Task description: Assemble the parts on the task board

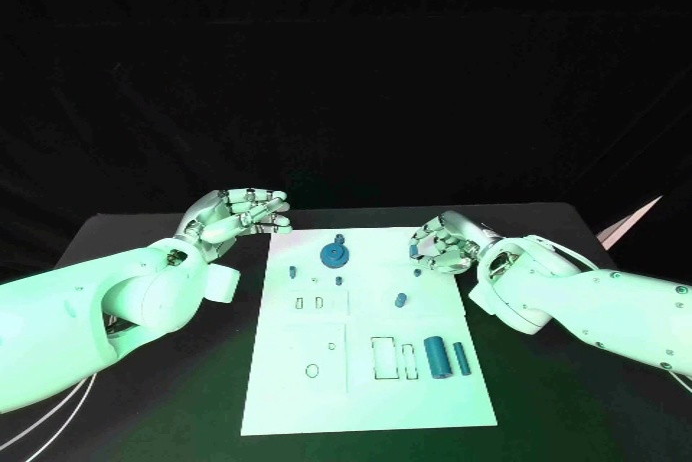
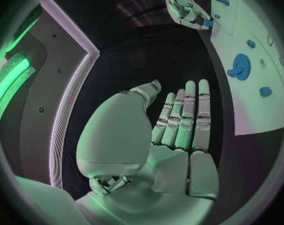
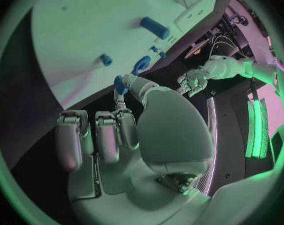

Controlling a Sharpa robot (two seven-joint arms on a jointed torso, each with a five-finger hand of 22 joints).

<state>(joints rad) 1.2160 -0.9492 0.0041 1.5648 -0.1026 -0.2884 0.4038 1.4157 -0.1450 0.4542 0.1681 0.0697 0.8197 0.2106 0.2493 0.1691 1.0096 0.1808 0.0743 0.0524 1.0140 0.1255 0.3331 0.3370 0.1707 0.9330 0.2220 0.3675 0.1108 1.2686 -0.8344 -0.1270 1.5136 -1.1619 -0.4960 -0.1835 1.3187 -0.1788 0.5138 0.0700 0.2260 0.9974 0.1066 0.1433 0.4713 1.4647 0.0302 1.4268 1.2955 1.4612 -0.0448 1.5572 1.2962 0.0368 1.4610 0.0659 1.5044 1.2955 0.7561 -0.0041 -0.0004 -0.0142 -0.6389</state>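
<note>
The task board (image 1: 368, 332) lies mid-table between my arms in the head view, with a blue gear (image 1: 335, 254) near its far end and two blue cylinders (image 1: 447, 358) near my right side. My left hand (image 1: 238, 215) hovers off the board's far left corner. In the left wrist view its fingers (image 2: 189, 117) are straight and empty. In the right wrist view my right hand (image 3: 126, 120) pinches a small blue part (image 3: 119, 84).
</note>
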